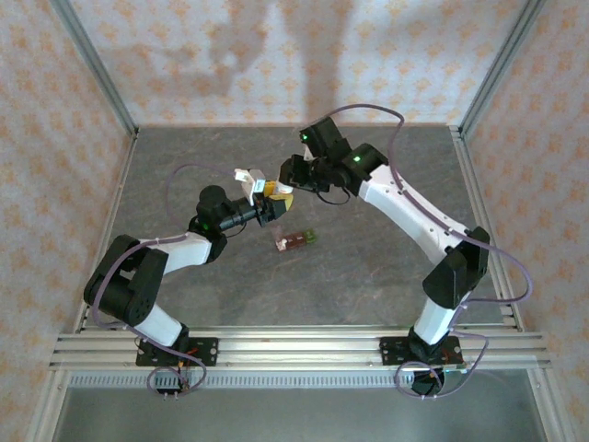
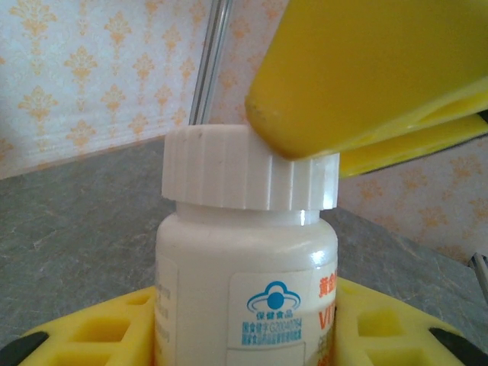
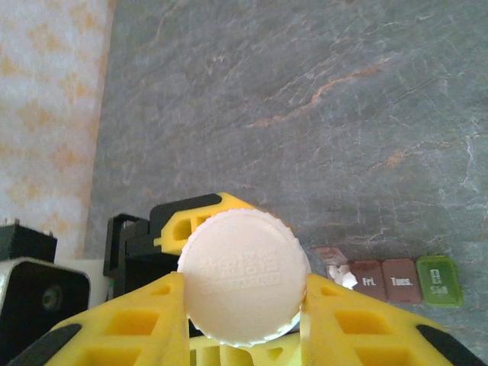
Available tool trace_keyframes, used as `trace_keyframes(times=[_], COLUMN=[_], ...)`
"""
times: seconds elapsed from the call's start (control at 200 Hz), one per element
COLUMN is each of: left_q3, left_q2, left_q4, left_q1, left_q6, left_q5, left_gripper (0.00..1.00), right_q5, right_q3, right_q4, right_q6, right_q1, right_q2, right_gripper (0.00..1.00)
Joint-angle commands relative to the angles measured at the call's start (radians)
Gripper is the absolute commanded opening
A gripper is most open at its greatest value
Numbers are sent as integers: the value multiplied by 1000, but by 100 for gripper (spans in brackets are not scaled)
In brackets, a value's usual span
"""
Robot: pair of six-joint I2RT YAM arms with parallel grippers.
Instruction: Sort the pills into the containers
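Note:
My left gripper [image 2: 245,335] is shut on the body of a white pill bottle [image 2: 244,259] with a blue logo, holding it upright above the table. Its ribbed white cap [image 3: 244,276] sits between the yellow fingers of my right gripper [image 3: 245,309], which press on both sides of it from above. One right finger [image 2: 366,69] lies over the cap [image 2: 229,171] in the left wrist view. The containers [image 3: 389,280], a reddish-brown strip with one green end [image 3: 438,280], lie on the table below; one open compartment holds white pills [image 3: 341,274]. From above, the strip [image 1: 296,240] lies just in front of both grippers.
A grey stone-patterned table [image 1: 368,267] lies under the arms, with patterned walls on three sides and metal corner posts [image 1: 92,64]. An aluminium rail [image 1: 294,345] runs along the near edge, where both arm bases stand.

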Motion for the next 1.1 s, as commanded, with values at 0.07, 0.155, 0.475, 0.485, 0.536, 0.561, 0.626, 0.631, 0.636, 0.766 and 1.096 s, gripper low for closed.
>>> trace_keyframes(times=[0.07, 0.155, 0.475, 0.485, 0.536, 0.561, 0.626, 0.631, 0.636, 0.766, 1.096], left_q3=[32, 33, 37, 38, 38, 38, 38, 38, 38, 35, 35], left_q2=[-11, -11, -3, -2, -2, -3, -5, -6, -6, -15, -28], left_q4=[86, 81, 93, 92, 94, 93, 90, 90, 89, 85, 83], left_q1=[-4, -4, -3, -2, -3, -4, -3, -2, -2, -2, -3], left_q6=[12, 18, 13, 12, 7, 8, 5, 4, 4, 1, -2], left_q5=[-1, -3, 12, 12, 18, 19, 22, 22, 22, 24, 27], left_gripper=[0, 0, 0, 0, 0, 0, 0, 0, 0, 0, 0], right_q5=[40, 31, -73, -76, -92, -99, -137, -141, -144, -227, -241], right_q3=[6, 49, 137, 145, 181, 198, 250, 253, 256, 328, 320], right_q4=[0, -32, -100, -108, -144, -161, -204, -206, -208, -258, -264], right_q6=[83, 47, -146, -159, -224, -251, -302, -305, -308, -338, -343], right_q1=[42, 19, -84, -86, -91, -91, -93, -92, -93, -92, -90], right_q2=[-8, -17, -45, -39, -9, 7, 52, 55, 59, 125, 156], right_gripper=[41, 48, 77, 77, 78, 78, 78, 78, 78, 76, 66])
